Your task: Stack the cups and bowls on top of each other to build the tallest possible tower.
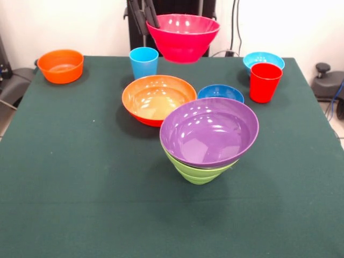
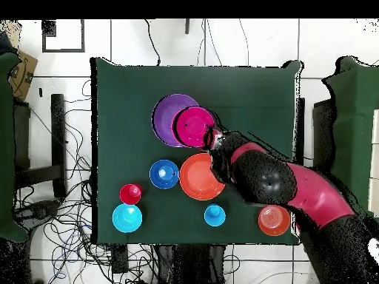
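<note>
Purple bowl (image 1: 209,131) tilts on green ones (near table edge free); hand (image 1: 146,15) clamps magenta bowl's (image 1: 183,36) rim.

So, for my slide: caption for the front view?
Tool lifting magenta-red bowl above a table of bowls and cups.

Can't see most of the gripper (image 1: 152,20): cut off by top edge in front view, fingertips behind magenta bowl (image 1: 183,36) rim. Overhead, the arm (image 2: 296,188) covers part of big orange bowl (image 2: 198,176).
</note>
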Motion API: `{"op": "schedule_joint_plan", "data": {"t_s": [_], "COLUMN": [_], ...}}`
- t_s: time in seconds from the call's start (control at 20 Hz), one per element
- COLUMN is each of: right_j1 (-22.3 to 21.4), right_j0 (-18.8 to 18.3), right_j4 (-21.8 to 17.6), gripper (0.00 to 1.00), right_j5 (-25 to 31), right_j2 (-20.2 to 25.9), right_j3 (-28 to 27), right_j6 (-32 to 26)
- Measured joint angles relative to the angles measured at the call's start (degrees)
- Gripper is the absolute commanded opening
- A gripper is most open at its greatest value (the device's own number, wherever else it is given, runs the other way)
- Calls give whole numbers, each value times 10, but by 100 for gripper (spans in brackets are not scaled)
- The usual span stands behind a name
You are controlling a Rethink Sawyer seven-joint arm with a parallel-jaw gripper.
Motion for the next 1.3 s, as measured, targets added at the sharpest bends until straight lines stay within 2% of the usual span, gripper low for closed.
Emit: {"op": "schedule_joint_plan", "data": {"t_s": [0.15, 0.4, 0.6, 0.85, 1.3], "right_j1": [7, 25, 53, 76, 81], "right_j0": [2, 20, 54, 78, 83], "right_j4": [-2, -28, -68, -102, -132], "gripper": [0, 0, 0, 0, 0], "right_j5": [0, -1, -6, -13, -15], "right_j2": [0, -6, -28, -44, -62], "right_j3": [0, 0, 0, 0, 0], "right_j6": [0, 0, 0, 0, 0]}}
